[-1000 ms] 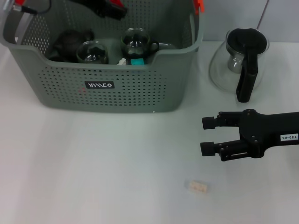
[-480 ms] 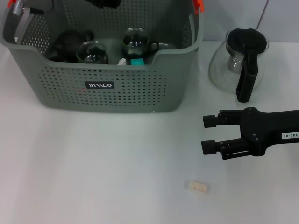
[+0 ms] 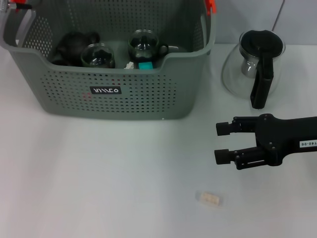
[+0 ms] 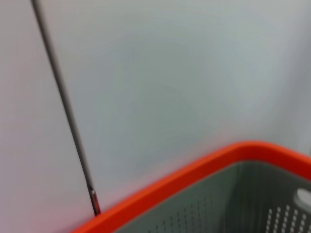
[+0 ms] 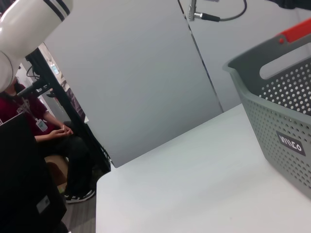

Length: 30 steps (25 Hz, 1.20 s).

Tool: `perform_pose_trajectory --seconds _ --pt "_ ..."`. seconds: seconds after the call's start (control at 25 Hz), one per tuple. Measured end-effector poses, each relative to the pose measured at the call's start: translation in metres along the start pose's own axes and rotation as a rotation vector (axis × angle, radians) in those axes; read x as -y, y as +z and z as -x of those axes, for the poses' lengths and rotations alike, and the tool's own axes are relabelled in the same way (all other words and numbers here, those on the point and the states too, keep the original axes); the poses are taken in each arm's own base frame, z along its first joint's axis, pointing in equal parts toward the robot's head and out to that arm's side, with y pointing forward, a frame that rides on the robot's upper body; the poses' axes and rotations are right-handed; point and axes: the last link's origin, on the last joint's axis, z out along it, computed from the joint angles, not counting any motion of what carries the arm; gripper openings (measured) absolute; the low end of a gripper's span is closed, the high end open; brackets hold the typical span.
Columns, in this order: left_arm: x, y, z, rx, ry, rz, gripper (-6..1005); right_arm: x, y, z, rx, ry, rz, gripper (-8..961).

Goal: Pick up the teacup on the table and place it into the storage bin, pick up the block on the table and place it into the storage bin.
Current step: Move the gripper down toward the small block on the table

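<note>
The grey-green storage bin [image 3: 124, 94] stands at the back left of the table; its corner also shows in the right wrist view [image 5: 286, 102]. Inside it sit two glass teacups [image 3: 97, 54] [image 3: 143, 45], a dark teapot [image 3: 72, 43] and a teal block [image 3: 145, 65]. A small pale block [image 3: 209, 199] lies on the table near the front edge. My right gripper [image 3: 221, 143] hovers open, a little beyond and to the right of that pale block, holding nothing. The left gripper is out of view; its wrist camera sees mostly white wall and the bin's orange rim [image 4: 194, 174].
A glass carafe with a black lid and handle [image 3: 255, 64] stands at the back right, just behind my right arm. White table [image 3: 99, 173] stretches in front of the bin. A seated person [image 5: 53, 145] is beyond the table's left end.
The left arm's black and red end has moved out of the head view above the bin. My right gripper has barely moved.
</note>
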Motion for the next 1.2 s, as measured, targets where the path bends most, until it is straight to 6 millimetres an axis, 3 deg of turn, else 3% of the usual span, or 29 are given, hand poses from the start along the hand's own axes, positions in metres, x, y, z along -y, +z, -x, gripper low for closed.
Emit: perform_pose_trajectory --seconds 0.12,0.24,0.28,0.44,0.6,0.76,0.92,1.2 --pt "0.000 -0.011 0.000 -0.033 -0.020 0.021 909 0.000 0.000 0.000 0.000 -0.005 0.002 897" --pt "-0.001 -0.022 0.002 -0.056 -0.031 0.047 908 -0.001 0.000 0.000 0.000 -0.006 0.006 897" --pt "-0.007 -0.048 0.009 -0.110 -0.040 0.120 908 -0.001 0.000 0.000 0.000 -0.006 0.006 897" --pt "-0.026 -0.092 0.025 -0.212 -0.023 0.313 908 -0.001 -0.001 -0.001 0.000 -0.004 0.006 897" --pt "-0.050 -0.122 0.056 -0.242 0.020 0.510 908 -0.002 -0.001 -0.002 0.000 -0.002 0.006 897" --pt "-0.063 -0.131 0.086 -0.234 0.039 0.559 908 -0.002 0.001 -0.004 -0.009 0.001 0.010 896" --pt "-0.073 -0.139 0.130 -0.241 0.079 0.608 908 -0.003 0.005 -0.006 -0.033 0.006 0.017 896" --pt "-0.075 -0.135 0.169 -0.249 0.060 0.639 908 -0.002 0.009 0.000 -0.052 0.002 0.026 896"
